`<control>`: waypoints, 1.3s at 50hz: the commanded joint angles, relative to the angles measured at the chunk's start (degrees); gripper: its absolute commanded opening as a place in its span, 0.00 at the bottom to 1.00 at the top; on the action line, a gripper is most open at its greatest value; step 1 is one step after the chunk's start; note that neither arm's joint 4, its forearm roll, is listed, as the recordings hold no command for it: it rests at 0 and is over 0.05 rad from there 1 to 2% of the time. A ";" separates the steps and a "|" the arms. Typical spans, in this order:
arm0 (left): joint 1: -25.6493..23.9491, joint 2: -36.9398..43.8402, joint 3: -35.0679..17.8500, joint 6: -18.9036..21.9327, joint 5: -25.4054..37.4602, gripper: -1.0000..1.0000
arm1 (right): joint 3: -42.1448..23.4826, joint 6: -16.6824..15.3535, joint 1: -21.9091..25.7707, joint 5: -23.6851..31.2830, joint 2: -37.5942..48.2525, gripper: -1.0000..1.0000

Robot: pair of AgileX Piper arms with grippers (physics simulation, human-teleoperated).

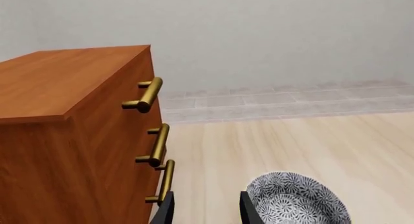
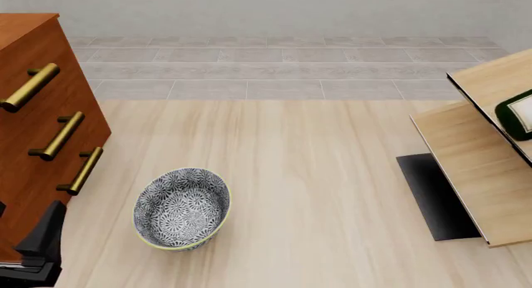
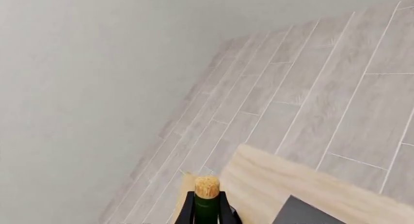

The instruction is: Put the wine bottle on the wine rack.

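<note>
The wine bottle (image 3: 207, 204) sits between my right gripper's (image 3: 207, 212) fingers, closed on its neck just under the cork, its long axis running across the fingers. In the front view only its labelled body (image 2: 517, 113) shows at the far right edge, against the slanted panels of the wine rack (image 2: 478, 169), so my right arm is the one on the job. I judge little travel remains. My left gripper (image 1: 205, 212) rests part open and empty at the near left, between the cabinet (image 2: 33, 151) and the bowl (image 2: 181, 208), well apart across bare desk (image 2: 316, 176).
</note>
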 commanded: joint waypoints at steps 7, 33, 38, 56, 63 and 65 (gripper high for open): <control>0.24 0.00 0.00 0.37 0.34 1.00 | 3.40 1.92 0.70 -2.02 2.82 0.00; 0.20 0.00 0.00 0.36 0.26 1.00 | 4.22 2.29 -0.68 -3.14 3.67 0.00; 0.05 0.00 0.00 0.37 0.30 1.00 | 4.19 2.38 -0.68 -3.11 3.58 0.00; -0.10 0.00 0.00 0.41 0.13 1.00 | 3.71 2.20 -0.58 -2.42 2.98 1.00; -0.16 0.00 0.00 0.29 0.14 1.00 | 2.67 1.75 -0.96 -1.49 2.41 1.00; -0.14 0.00 0.00 0.29 0.11 1.00 | 2.50 1.83 -0.96 -1.37 2.06 1.00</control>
